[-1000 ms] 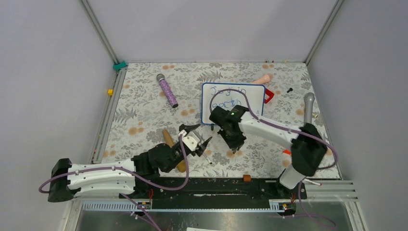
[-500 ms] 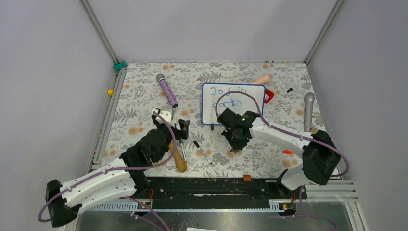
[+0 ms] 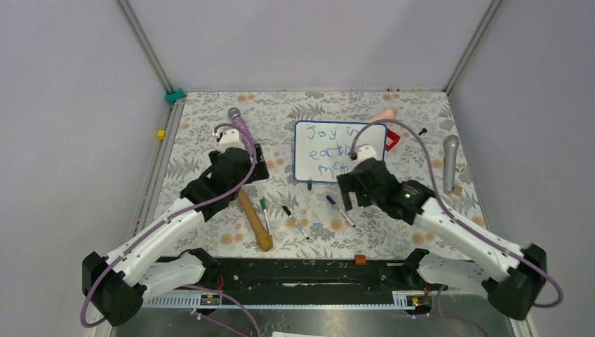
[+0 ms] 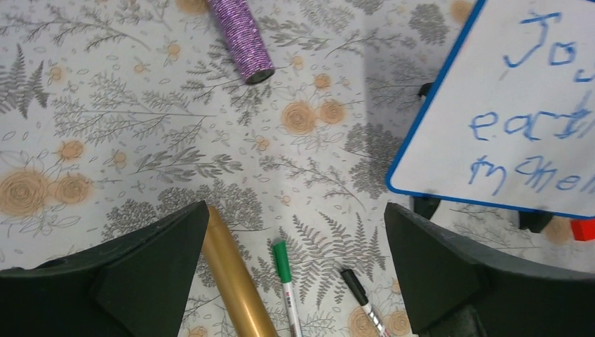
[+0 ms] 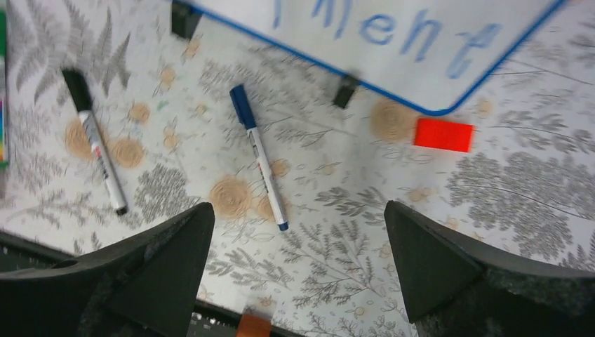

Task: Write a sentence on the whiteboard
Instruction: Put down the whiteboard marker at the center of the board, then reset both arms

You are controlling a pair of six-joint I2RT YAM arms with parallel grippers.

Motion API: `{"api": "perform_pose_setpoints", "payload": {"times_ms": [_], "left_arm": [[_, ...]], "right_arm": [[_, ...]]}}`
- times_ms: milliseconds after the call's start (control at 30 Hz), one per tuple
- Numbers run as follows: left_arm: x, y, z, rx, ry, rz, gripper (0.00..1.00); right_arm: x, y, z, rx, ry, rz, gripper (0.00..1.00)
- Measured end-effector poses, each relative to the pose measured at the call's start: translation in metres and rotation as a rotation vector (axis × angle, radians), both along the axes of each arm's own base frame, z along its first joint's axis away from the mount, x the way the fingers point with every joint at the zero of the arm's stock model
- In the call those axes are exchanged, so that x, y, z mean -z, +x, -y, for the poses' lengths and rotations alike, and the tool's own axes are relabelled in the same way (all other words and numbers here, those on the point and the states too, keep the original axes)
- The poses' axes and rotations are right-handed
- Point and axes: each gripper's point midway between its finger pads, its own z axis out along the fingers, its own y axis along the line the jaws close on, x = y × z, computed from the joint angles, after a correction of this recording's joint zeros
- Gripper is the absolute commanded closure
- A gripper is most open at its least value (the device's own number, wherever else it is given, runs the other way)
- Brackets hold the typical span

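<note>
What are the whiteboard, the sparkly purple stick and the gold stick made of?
The whiteboard looks like smooth white laminate in a thin blue frame, probably plastic; its face is glossy. The purple stick seems coated in glitter: grainy, sparkling surface, core unknown. The gold stick is smooth with a metallic sheen, metal or painted plastic.

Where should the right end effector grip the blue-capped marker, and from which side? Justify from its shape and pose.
Grip the blue-capped marker at the middle of its white barrel, coming straight down with the right end effector, jaws across the barrel. It lies flat, thin and straight, cap toward the whiteboard, with room on both long sides; the black marker lies well apart.
</note>
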Motion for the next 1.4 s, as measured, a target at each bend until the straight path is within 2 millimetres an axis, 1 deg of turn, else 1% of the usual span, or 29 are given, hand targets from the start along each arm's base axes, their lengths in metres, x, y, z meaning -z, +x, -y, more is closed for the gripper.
{"api": "perform_pose_setpoints", "payload": {"times_ms": [67,133,200,267,300,367,400,500,533,600,700,767,833,867,900,933,967,1000,1033,1100,1167,1233,1300,1400], "left_arm": [[0.008,0.003,-0.007,-0.023,0.007,-0.03,0.01],[0.01,0.005,-0.013,-0.043,0.011,-0.035,0.01],[0.008,0.009,-0.023,-0.076,0.033,-0.005,0.01],[0.007,0.01,-0.036,-0.106,0.077,0.047,0.01],[0.007,0.011,-0.044,-0.118,0.104,0.086,0.01],[0.008,0.01,-0.056,-0.132,0.153,0.157,0.01],[0.01,0.01,-0.062,-0.14,0.177,0.191,0.01],[0.022,0.01,-0.082,-0.183,0.293,0.26,0.01],[0.026,0.011,-0.086,-0.192,0.325,0.265,0.01],[0.038,0.013,-0.096,-0.221,0.397,0.271,0.01],[0.06,0.015,-0.105,-0.249,0.429,0.287,0.01],[0.082,0.012,-0.116,-0.267,0.454,0.29,0.02],[0.104,0.005,-0.128,-0.268,0.505,0.278,0.03],[0.111,0.002,-0.132,-0.262,0.525,0.275,0.03],[0.114,0.001,-0.135,-0.257,0.537,0.279,0.03],[0.113,0.004,-0.134,-0.251,0.539,0.291,0.03],[0.109,0.008,-0.133,-0.244,0.534,0.315,0.04],[0.104,0.013,-0.131,-0.242,0.527,0.341,0.05],[0.098,0.019,-0.13,-0.237,0.504,0.376,0.04],[0.093,0.029,-0.131,-0.228,0.477,0.418,0.03],[0.095,0.034,-0.137,-0.228,0.465,0.418,0.03],[0.091,0.04,-0.143,-0.24,0.44,0.429,0.03],[0.085,0.049,-0.145,-0.241,0.409,0.441,0.01],[0.076,0.065,-0.154,-0.273,0.349,0.456,0.02]], "right_arm": [[-0.015,0.005,0.019,0.083,0.046,0.101,0.03],[-0.027,0.009,0.042,0.178,0.088,0.195,0.03],[-0.035,0.013,0.066,0.271,0.114,0.291,0.04],[-0.037,0.016,0.09,0.363,0.119,0.397,0.07],[-0.037,0.018,0.097,0.386,0.12,0.448,0.08],[-0.03,0.024,0.11,0.414,0.12,0.564,0.01],[-0.023,0.026,0.114,0.42,0.107,0.602,0.01],[0.007,0.033,0.131,0.428,0.005,0.721,0.01],[0.02,0.033,0.139,0.436,-0.045,0.738,0.0],[0.036,0.033,0.151,0.452,-0.118,0.747,0.01],[0.042,0.042,0.165,0.506,-0.156,0.759,0.01],[0.043,0.053,0.176,0.572,-0.156,0.77,0.0],[0.049,0.063,0.185,0.615,-0.17,0.769,0.01],[0.053,0.068,0.187,0.619,-0.174,0.768,0.0],[0.062,0.073,0.186,0.607,-0.184,0.749,0.01],[0.073,0.078,0.185,0.586,-0.197,0.722,0.01],[0.08,0.085,0.184,0.569,-0.207,0.699,0.03],[0.083,0.089,0.184,0.563,-0.206,0.691,0.04],[0.084,0.095,0.185,0.567,-0.175,0.688,0.01],[0.073,0.101,0.192,0.601,-0.121,0.724,0.01],[0.065,0.108,0.195,0.613,-0.089,0.753,0.0],[0.058,0.117,0.19,0.599,-0.057,0.765,0.01],[0.052,0.122,0.185,0.591,-0.033,0.779,0.01],[0.049,0.125,0.182,0.578,-0.018,0.785,0.01]]}}
